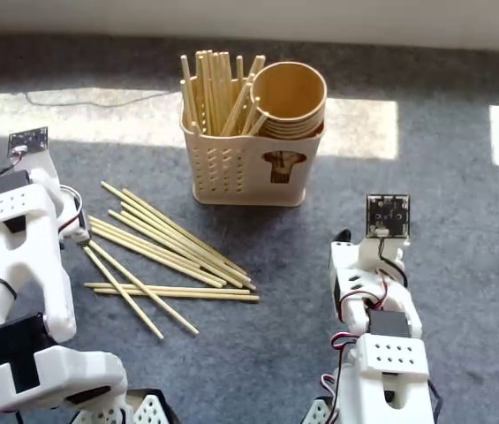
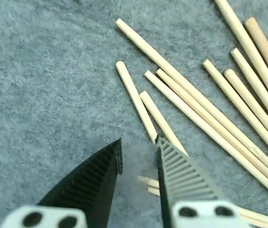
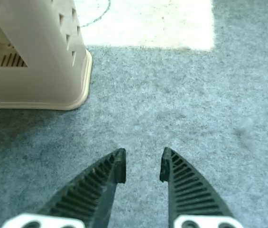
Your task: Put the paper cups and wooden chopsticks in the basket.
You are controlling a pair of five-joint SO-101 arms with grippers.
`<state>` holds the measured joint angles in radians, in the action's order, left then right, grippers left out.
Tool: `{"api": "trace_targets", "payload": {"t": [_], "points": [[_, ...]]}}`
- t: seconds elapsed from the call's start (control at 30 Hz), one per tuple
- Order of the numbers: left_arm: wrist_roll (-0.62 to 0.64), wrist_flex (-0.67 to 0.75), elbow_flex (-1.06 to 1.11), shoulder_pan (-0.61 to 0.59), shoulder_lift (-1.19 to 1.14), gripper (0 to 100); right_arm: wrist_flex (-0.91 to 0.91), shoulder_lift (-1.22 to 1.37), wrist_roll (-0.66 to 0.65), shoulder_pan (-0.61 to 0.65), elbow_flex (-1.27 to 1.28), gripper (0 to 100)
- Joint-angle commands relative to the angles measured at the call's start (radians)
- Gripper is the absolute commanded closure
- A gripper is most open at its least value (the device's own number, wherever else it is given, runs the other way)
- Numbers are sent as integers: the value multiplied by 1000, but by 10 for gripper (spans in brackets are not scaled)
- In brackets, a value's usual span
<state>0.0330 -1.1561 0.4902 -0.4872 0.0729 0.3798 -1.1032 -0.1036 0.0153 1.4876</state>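
Several wooden chopsticks [image 1: 165, 252] lie fanned on the grey carpet in front of the beige basket [image 1: 249, 172]. The basket holds a bundle of chopsticks [image 1: 218, 97] and stacked paper cups [image 1: 290, 97]. My left gripper [image 2: 138, 145] hovers open just above the carpet at the near ends of the loose chopsticks [image 2: 195, 104], one fingertip [image 2: 161, 142] touching or nearly touching a stick's end, nothing between the jaws. In the high view the left gripper [image 1: 79, 231] sits at the pile's left edge. My right gripper [image 3: 141, 164] is open and empty over bare carpet, to the right of the basket [image 3: 39, 57].
The carpet has a sunlit band behind the basket [image 1: 364, 124]. A thin cable [image 1: 72, 102] runs along the far left. The white right arm [image 1: 381, 300] stands at the front right, apart from the chopsticks.
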Motion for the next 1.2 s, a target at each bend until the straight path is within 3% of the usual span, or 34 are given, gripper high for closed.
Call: {"api": "trace_targets", "payload": {"t": [0.0,0.47,0.6,1.17], "points": [[-3,61,24,15,30,804,-28,-15,-11,8,-7,865],[37,269,183,51,28,809,-27,-16,-11,8,-7,865],[34,311,214,51,28,866,-27,-16,-11,8,-7,865],[38,316,216,45,35,896,-27,-16,-11,8,-7,865]]}}
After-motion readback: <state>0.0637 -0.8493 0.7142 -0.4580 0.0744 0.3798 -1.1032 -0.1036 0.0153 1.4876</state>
